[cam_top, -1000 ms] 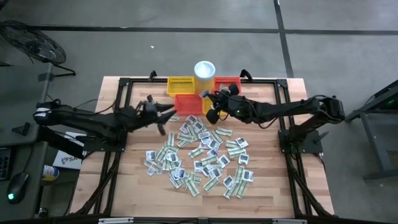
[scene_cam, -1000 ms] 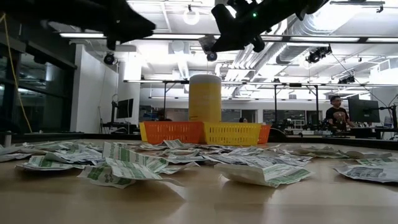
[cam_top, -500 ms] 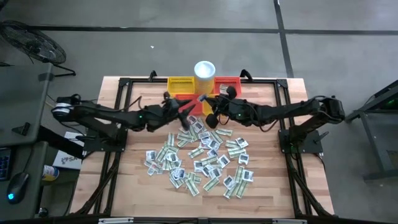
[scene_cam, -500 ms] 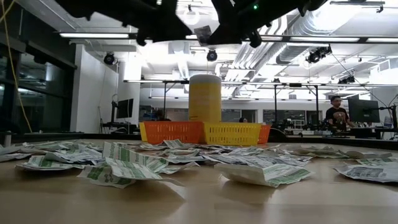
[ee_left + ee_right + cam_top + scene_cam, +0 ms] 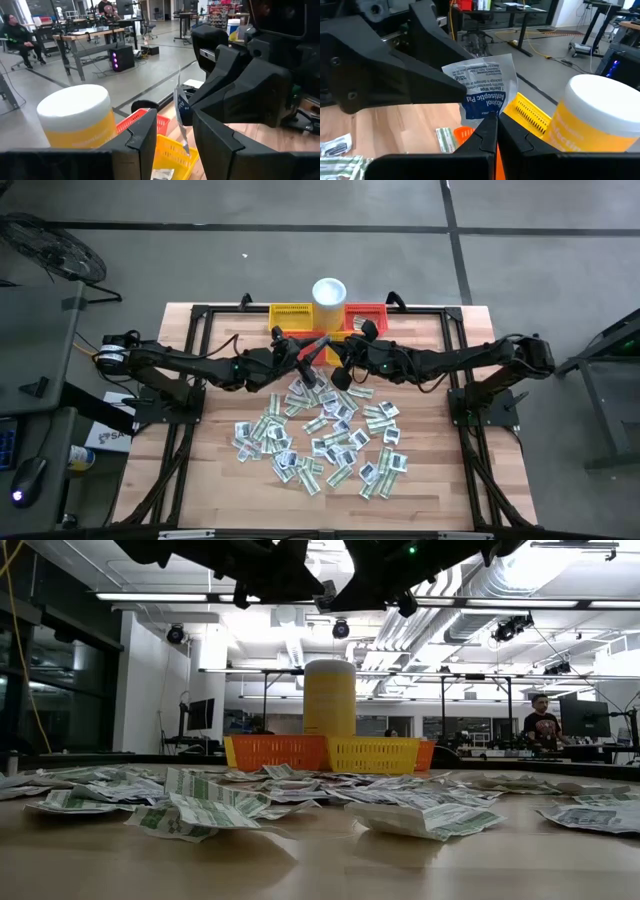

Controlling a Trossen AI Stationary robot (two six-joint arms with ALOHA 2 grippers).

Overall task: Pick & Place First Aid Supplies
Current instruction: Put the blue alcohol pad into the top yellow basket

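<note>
High: left gripper [image 5: 312, 352] and right gripper [image 5: 330, 352] meet above the baskets' [image 5: 291, 317] near edge; sachets [image 5: 320, 432] lie scattered mid-table. Low: both grippers overhead, sachet pile [image 5: 200, 802] on the table. Left wrist: fingers [image 5: 145, 137] apart, a sachet [image 5: 182, 112] edge-on between them. Right wrist: fingers [image 5: 485, 137] clenched on that sachet [image 5: 485, 92], cup [image 5: 600, 115] beyond.

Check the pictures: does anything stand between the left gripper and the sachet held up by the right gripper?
Nothing visible does. The right gripper pinches the sachet above the baskets; the left gripper, fingers apart, already has it edge-on between them.
</note>
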